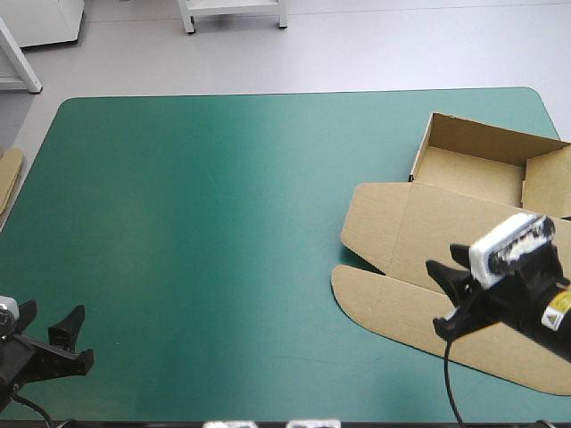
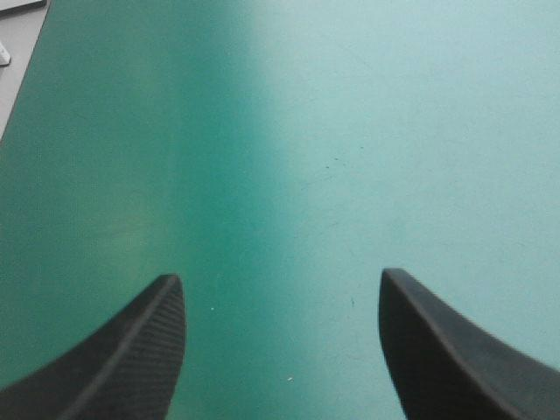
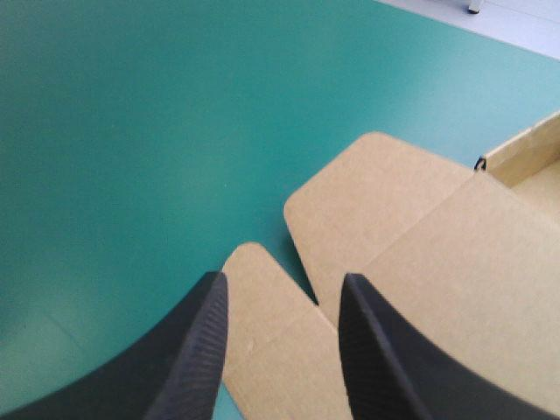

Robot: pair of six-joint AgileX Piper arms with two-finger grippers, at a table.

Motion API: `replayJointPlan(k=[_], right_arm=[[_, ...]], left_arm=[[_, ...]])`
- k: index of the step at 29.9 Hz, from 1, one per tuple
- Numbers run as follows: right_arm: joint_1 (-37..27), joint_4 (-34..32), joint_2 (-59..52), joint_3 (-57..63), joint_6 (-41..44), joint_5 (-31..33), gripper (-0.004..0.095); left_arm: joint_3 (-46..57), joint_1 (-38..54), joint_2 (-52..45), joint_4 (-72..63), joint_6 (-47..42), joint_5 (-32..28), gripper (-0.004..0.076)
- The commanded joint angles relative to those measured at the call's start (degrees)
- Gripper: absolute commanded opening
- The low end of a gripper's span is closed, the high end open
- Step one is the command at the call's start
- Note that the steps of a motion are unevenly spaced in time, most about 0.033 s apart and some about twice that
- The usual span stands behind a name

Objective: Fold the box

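The brown box (image 1: 464,223) lies at the table's right side. Its tray part (image 1: 477,156) has walls raised at the far right, and the lid sheet with rounded flaps (image 1: 384,294) lies flat toward the front. My right gripper (image 1: 437,297) hovers open over the lid's front flap. In the right wrist view its gripper (image 3: 280,293) has the flaps (image 3: 359,210) ahead of and under the fingers, nothing held. My left gripper (image 1: 76,339) stands open near the front left corner, far from the box. The left wrist view shows its gripper (image 2: 280,293) over bare teal-green cover.
An edge of more brown board (image 1: 7,178) shows at the table's left edge. The teal-green cover (image 1: 223,196) stretches bare from the left to the box. The box's right part runs past the table's right edge.
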Motion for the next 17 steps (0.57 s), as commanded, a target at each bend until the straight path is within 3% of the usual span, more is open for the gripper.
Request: replayJointPlan(k=[1,6,17], right_arm=[[0.3,0.2,-6.4,6.2,0.0,-6.4,0.0338],[0.3,0.3,-14.5,16.1,0.0,-10.8,0.0329],[0.3,4.0,-24.0,32.0,-5.9,-12.8,0.0080]], left_arm=[[2.3,-0.4,-1.8,-1.4,-0.2,-7.9,0.0459],[9.2,-0.4,-4.8,-2.1,0.1,-12.1,0.0459],[20.0,-0.4,-9.6,-7.6,0.1,-16.2,0.0420]])
